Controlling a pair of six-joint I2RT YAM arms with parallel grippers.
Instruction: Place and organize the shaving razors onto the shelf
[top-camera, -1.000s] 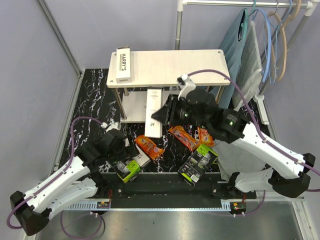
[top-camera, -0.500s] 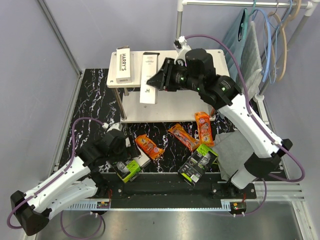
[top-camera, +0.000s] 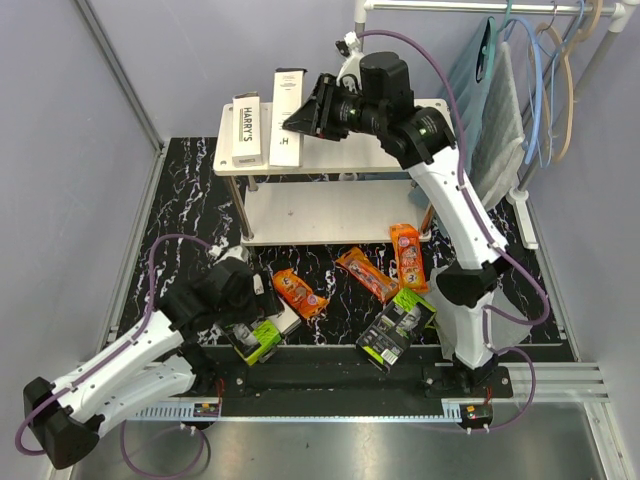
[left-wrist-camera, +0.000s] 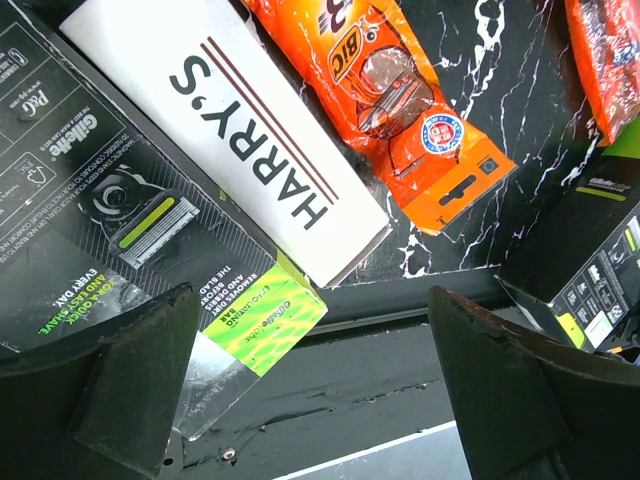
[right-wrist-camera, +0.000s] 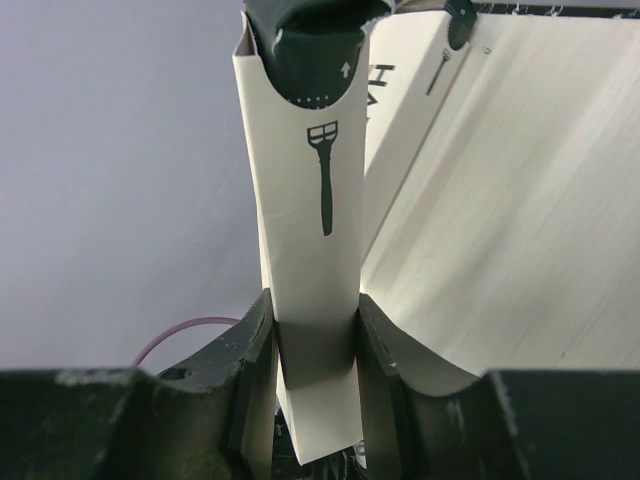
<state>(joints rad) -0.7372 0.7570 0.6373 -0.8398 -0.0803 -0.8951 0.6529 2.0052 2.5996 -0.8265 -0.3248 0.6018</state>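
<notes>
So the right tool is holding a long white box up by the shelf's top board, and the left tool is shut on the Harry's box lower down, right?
No: the left tool is open and holds nothing, its fingers spread above the Harry's box, as the left wrist view shows. The right tool does hold a long white box up by the top board of the shelf.

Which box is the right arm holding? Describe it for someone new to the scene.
Find the two-tier shelf at the back. Over its top board, the right pincer grips a long white box printed with a razor icon. Its neighbour, the HARRY'S box, lies flat and untouched.
</notes>
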